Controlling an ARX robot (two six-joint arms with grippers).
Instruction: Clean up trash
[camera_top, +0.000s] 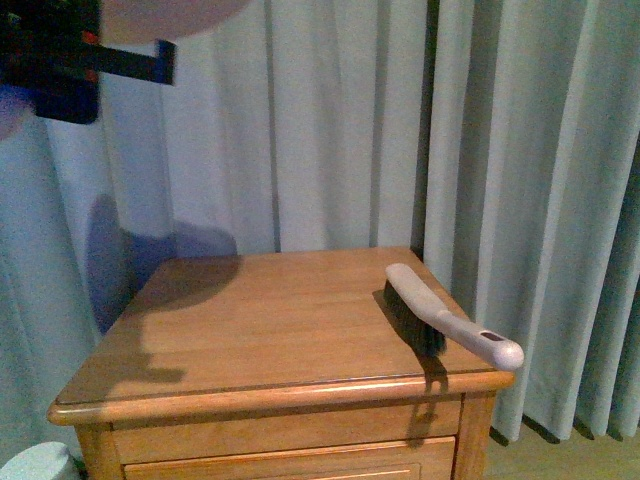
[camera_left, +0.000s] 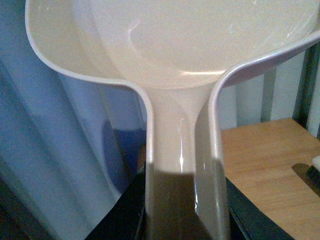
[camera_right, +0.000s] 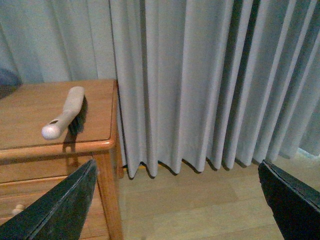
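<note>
Trash: not made out in any view, so could not place it against either claw. Gripped a beige dustpan (camera_left: 190, 35) by its handle with the left claw (camera_left: 182, 212), dark fingers (camera_left: 120, 217) clamped against both sides of that handle. Held the pan's scoop out beyond the left claw, with its hollow face turned back toward the wrist camera. Raised that claw high at the left of the front view, with the pan's pale rim just above it at the frame edge.

Saw the wooden bench (camera_top: 260, 320) below the left claw and off to its right, well apart from it. Found a hand brush (camera_top: 440, 315) along the bench's right edge, far to the right of the left claw and much lower, dark bristles down, pale handle poking out past the front corner.

Spread the right claw (camera_right: 175, 200) wide open, gripping nothing, its two dark fingers (camera_right: 55, 210) far apart. Faced, ahead of the right claw, the bench corner and the same brush, with wooden floor (camera_right: 200, 200) showing between the fingers and a pale curtain (camera_right: 200, 75) hanging in folds beyond. Noted a pale rounded object (camera_top: 35, 465) low beside the bench, far beneath the left claw, too cut off to identify.
</note>
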